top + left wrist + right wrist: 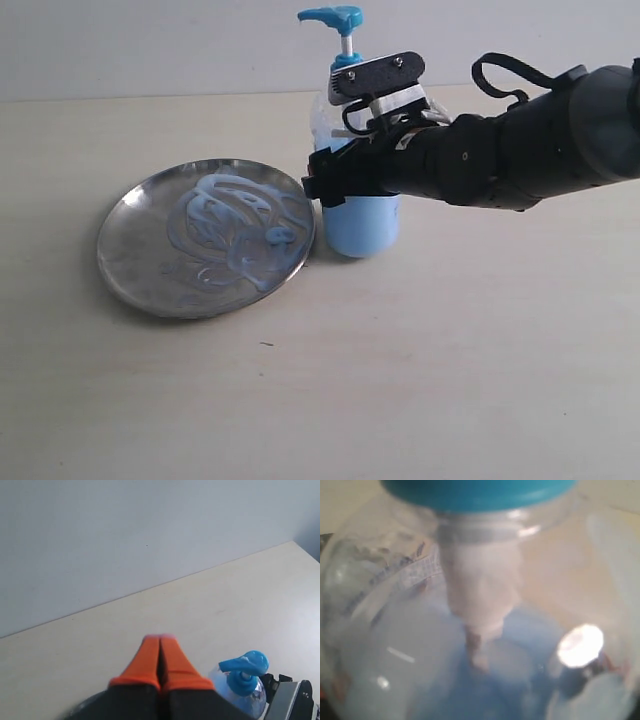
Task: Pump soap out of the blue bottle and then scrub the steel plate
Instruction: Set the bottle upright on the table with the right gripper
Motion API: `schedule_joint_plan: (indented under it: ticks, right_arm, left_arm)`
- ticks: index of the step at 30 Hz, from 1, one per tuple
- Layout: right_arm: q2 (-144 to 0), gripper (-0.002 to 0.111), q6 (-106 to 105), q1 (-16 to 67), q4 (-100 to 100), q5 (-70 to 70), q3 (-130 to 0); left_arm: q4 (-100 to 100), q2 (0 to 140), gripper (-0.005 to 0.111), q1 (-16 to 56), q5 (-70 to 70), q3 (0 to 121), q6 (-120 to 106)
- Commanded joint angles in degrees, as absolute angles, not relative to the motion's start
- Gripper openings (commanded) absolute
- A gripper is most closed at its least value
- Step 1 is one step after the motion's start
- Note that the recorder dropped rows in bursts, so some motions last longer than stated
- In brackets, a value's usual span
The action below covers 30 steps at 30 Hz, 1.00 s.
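Plate (205,240) lies at the left of the table (400,390), flat and shiny, its middle smeared with whitish-blue swirls of soap (235,212) that run toward the right rim. Just beside that rim stands the bottle (362,228), upright, pale blue liquid filling its lower part and the blue pump head (332,16) on top with its spout pointing left, over toward the plate. The right hand (330,188) reaches in from the right at mid-height and is clamped on the bottle: the near black finger lies across the bottle's front, and the far finger is hidden behind it. From the right wrist the bottle (420,645) fills the whole picture – clear wall, blue collar at the edge, white pump tube going down into the liquid – and no fingers show. Further right the dark arm (530,140) stretches to the edge of the exterior view. The left hand (159,641) shows only in its own wrist view – orange fingers (147,662) pressed together, holding nothing, above the table with the pump head (246,664) beside it.
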State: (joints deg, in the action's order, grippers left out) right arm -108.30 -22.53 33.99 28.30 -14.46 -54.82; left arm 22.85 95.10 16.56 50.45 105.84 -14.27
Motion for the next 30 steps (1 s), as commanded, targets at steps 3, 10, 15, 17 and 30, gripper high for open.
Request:
schedule_joint_plan:
  ticks: [3, 10, 15, 17, 30]
  right_arm:
    - [-106.62, 0.000, -21.38, 32.88, 28.33, -24.08, -52.93]
    - [-106.62, 0.000, -17.24, 32.88, 27.42, -32.57, -48.50]
    - [-106.62, 0.000, -14.47, 32.88, 24.17, -34.37, -47.06]
    - [-106.62, 0.000, -13.36, 32.88, 23.69, -34.89, -46.58]
    - [-106.62, 0.000, -9.31, 29.27, 14.59, -34.77, -44.52]
  left_arm:
    - [22.63, 94.60, 0.000, 16.34, 50.73, 106.01, -13.72]
    - [22.63, 94.60, 0.000, 16.34, 50.86, 106.01, -13.72]
    - [22.63, 94.60, 0.000, 16.34, 50.95, 106.01, -13.72]
    - [22.63, 94.60, 0.000, 16.34, 51.07, 106.01, -13.72]
    - [22.52, 94.60, 0.000, 16.34, 51.80, 106.01, -13.72]
